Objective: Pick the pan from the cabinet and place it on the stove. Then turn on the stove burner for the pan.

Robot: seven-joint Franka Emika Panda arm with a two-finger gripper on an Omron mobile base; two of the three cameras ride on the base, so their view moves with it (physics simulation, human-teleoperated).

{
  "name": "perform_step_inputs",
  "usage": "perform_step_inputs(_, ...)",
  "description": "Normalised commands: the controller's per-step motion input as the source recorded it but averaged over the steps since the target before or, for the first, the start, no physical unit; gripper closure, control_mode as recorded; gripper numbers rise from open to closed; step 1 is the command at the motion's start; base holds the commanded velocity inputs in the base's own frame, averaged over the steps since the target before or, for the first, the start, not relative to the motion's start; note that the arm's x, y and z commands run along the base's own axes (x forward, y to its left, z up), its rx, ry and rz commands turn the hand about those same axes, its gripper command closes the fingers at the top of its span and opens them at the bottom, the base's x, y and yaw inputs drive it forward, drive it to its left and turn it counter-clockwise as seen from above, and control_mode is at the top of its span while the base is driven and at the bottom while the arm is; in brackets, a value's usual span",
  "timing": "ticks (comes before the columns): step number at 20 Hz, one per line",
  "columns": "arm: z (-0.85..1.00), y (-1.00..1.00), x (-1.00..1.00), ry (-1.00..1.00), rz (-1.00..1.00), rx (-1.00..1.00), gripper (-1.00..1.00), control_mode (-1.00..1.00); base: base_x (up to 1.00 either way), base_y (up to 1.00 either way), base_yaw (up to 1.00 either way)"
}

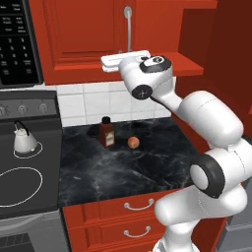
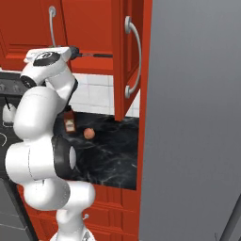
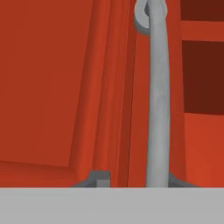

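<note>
**Jaws at the cabinet door handle; pan not yet reached**

The two-finger gripper (image 3: 138, 179) has its jaws straddling the long vertical silver bar handle (image 3: 157, 109), low on the bar. I cannot tell whether they are clamped on it. The likely aim is to pull this door, though the red wooden wall cabinet (image 3: 43, 87) is already open on the right. The small dark frying pan is presumably inside, only its handle showing. The dark glass-top stove (image 1: 24, 197) waits left of the black marble countertop (image 1: 123, 167).
</note>
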Motion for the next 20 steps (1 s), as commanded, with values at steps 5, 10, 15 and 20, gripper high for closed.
perform_step_inputs(5,0.00,0.31,-0.22,0.01,0.00,0.00,1.00,-1.00,0.00,0.00,0.00)
perform_step_inputs(10,0.00,0.51,-0.59,0.00,0.00,0.00,1.00,-1.00,0.00,0.00,0.00)
perform_step_inputs(15,0.00,0.58,-0.70,0.00,0.00,0.00,1.00,-1.00,0.00,0.00,0.00)
perform_step_inputs(20,0.00,0.79,-0.75,0.00,0.00,0.00,1.00,-1.00,0.00,0.00,0.00)
